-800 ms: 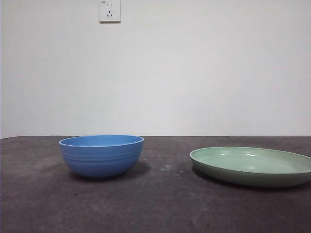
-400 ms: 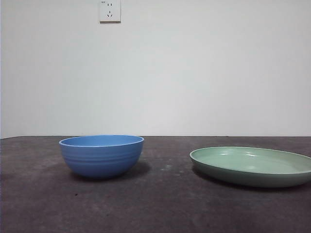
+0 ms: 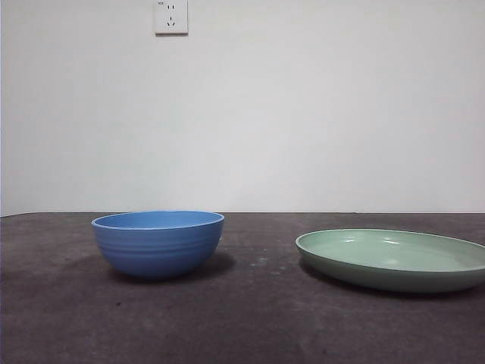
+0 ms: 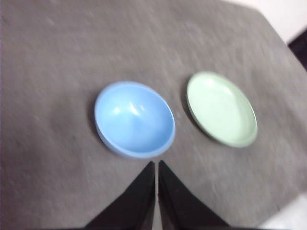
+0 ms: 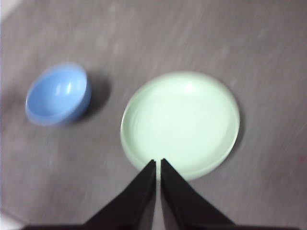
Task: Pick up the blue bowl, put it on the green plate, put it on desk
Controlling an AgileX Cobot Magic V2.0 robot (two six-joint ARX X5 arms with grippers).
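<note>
The blue bowl (image 3: 158, 243) stands upright and empty on the desk (image 3: 242, 318) at the left. The green plate (image 3: 394, 259) lies empty on the desk to its right, apart from the bowl. My left gripper (image 4: 157, 165) is shut and empty, high above the desk just short of the bowl (image 4: 134, 119), with the plate (image 4: 221, 109) beside it. My right gripper (image 5: 158, 163) is shut and empty, high over the near rim of the plate (image 5: 180, 122); the bowl (image 5: 57, 93) lies off to the side. Neither gripper shows in the front view.
A white wall with a socket (image 3: 171, 17) stands behind the desk. The desk's edges and corners show in the left wrist view (image 4: 283, 218) and in the right wrist view (image 5: 9, 221).
</note>
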